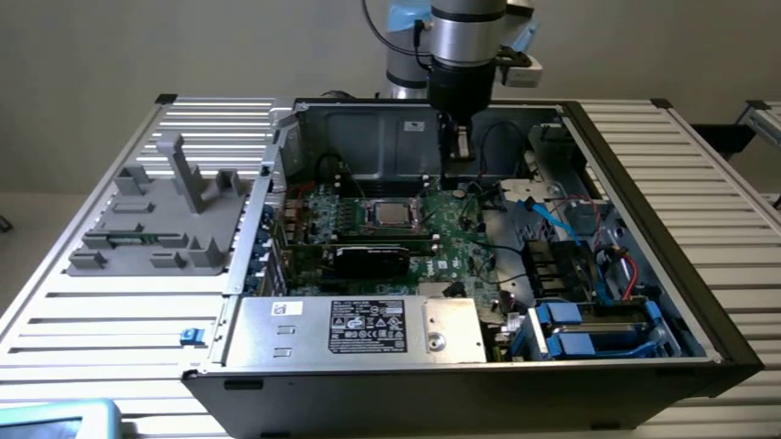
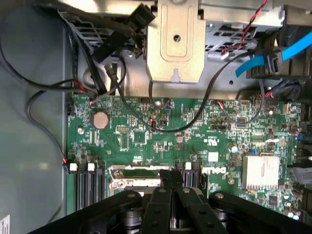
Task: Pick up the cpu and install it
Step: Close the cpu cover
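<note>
Inside the open case (image 1: pixel 366 133), the cpu (image 1: pixel 390 215) lies flat in the socket on the green board (image 1: pixel 470 233), silvery top up. The gripper (image 1: pixel 454 181) hangs low over the board, near the cpu on the exterior view's right and not touching it. Its jaws are pressed together, with nothing between them. A grey fixture (image 1: pixel 159 219) sits on the surface (image 1: pixel 696 183) at the exterior view's left.
</note>
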You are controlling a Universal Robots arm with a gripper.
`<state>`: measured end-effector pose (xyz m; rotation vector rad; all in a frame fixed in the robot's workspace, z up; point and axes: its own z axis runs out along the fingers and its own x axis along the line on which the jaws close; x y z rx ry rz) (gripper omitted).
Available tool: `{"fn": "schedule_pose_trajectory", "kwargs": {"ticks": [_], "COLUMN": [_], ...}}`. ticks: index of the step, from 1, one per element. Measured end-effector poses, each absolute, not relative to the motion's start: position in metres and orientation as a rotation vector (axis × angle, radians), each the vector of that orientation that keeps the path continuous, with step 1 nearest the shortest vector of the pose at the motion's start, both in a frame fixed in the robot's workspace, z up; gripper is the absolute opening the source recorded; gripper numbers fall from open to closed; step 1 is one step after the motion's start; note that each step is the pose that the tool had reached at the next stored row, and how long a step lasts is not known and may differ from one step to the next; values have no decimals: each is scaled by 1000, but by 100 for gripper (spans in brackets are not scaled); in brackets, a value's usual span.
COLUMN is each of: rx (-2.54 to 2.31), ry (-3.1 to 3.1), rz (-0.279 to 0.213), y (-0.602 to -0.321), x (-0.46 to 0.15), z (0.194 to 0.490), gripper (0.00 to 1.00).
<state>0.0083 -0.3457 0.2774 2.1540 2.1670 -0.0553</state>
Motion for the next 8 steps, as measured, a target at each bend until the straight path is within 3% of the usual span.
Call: {"fn": "schedule_pose_trajectory", "kwargs": {"ticks": [8], "rx": [2170], "ry": [2182], "rz": [-22], "y": [-346], "x": [27], "z": [274], "gripper": [11]}}
